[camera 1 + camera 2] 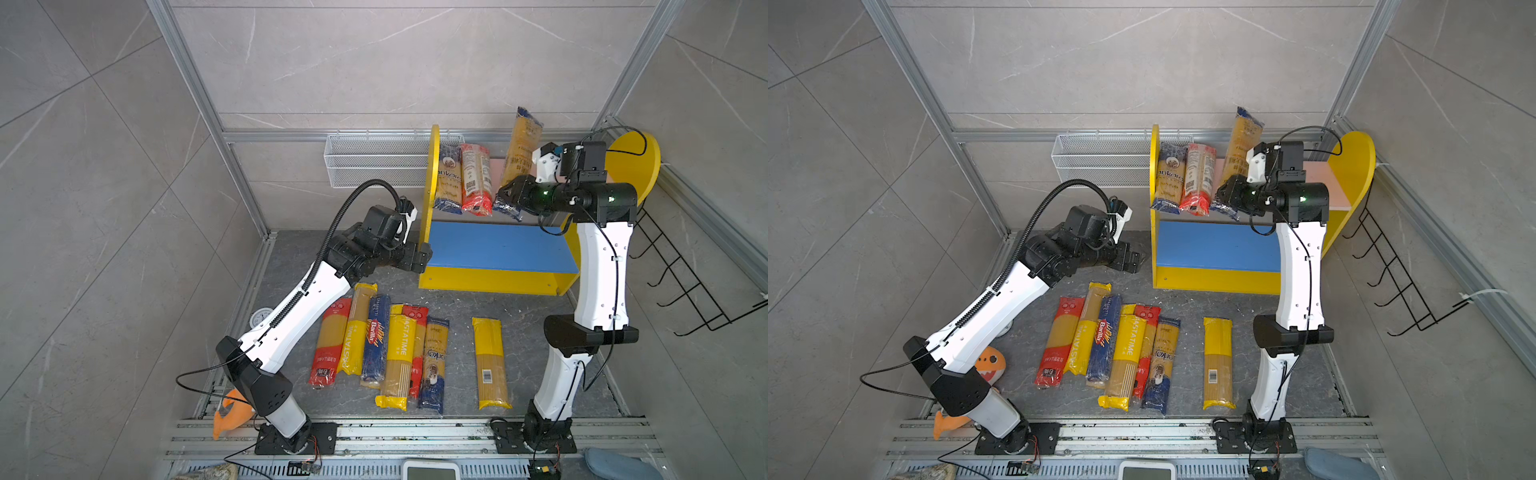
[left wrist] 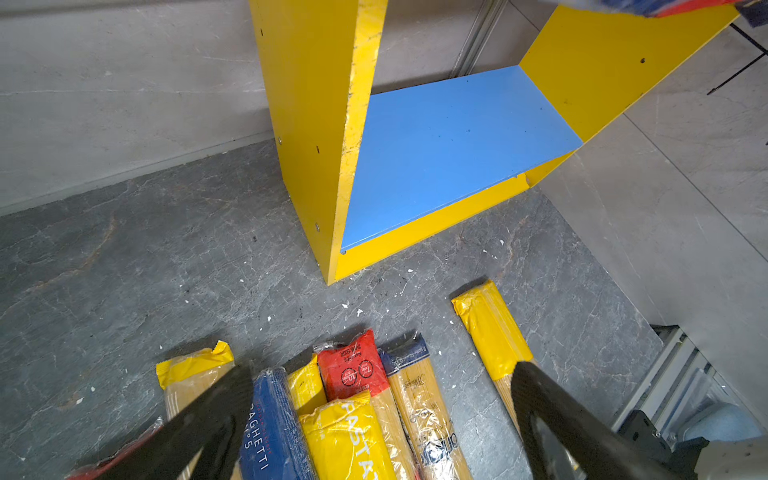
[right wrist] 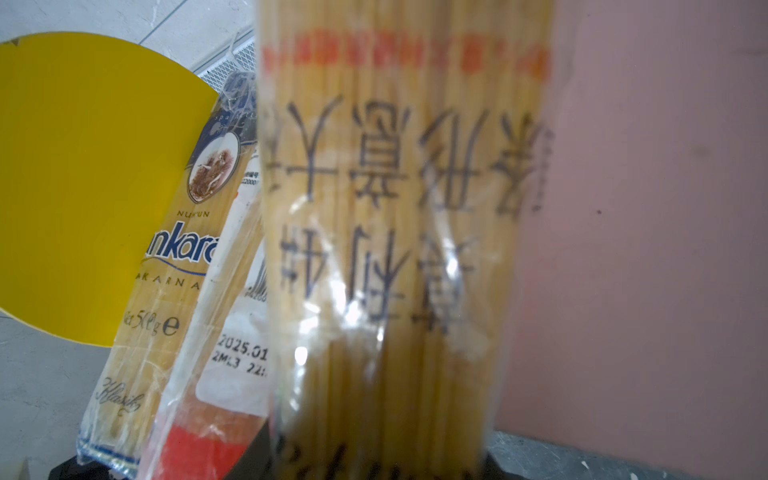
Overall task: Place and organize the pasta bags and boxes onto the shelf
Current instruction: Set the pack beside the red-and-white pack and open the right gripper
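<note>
**Third pack leans on the top board, grip on it unclear**

Nearest, eight floor packs (image 1: 399, 353) wait. Just past them, the left gripper (image 1: 1131, 262) hangs empty, fingers (image 2: 199, 432) spread. Farther, on the shelf (image 1: 490, 280), the right gripper (image 1: 508, 194) sits at the foot of the dark-blue-ended pack (image 1: 519, 153), tilted on the pink upper board (image 1: 1337, 187) beside the red pack (image 1: 476, 183). If freed at this tilt, it may slide off the front edge or knock its neighbours. The wrist hides the jaws and the close view is blurred, so I cannot tell whether they pinch.

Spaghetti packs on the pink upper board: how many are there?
3: blue-ended Ankara bag by the yellow side panel, red-ended bag beside it, tilted blue-ended bag at the right tool.
</note>
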Robot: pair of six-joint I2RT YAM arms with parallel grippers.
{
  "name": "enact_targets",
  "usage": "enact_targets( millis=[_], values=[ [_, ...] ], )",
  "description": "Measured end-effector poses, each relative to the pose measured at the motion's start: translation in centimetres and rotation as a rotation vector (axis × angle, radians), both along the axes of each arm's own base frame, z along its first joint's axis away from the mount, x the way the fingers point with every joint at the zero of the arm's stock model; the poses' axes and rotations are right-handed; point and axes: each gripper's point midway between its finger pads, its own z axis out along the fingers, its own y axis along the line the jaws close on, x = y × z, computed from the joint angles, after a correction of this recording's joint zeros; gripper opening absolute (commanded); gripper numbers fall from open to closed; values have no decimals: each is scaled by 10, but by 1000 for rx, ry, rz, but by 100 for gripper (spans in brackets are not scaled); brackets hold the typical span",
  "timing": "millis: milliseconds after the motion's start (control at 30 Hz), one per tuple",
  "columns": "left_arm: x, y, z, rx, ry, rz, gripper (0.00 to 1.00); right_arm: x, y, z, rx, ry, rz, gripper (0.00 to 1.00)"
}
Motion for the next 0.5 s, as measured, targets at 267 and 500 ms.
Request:
enact_targets(
  millis=[267,500],
  values=[
    [5,7,-17,24,31,17,100,17,-2,7,-4,-60,-12,94],
    [3,10,-28,31,55,12,100,13,-8,17,-27,-93,-38,94]
  ],
)
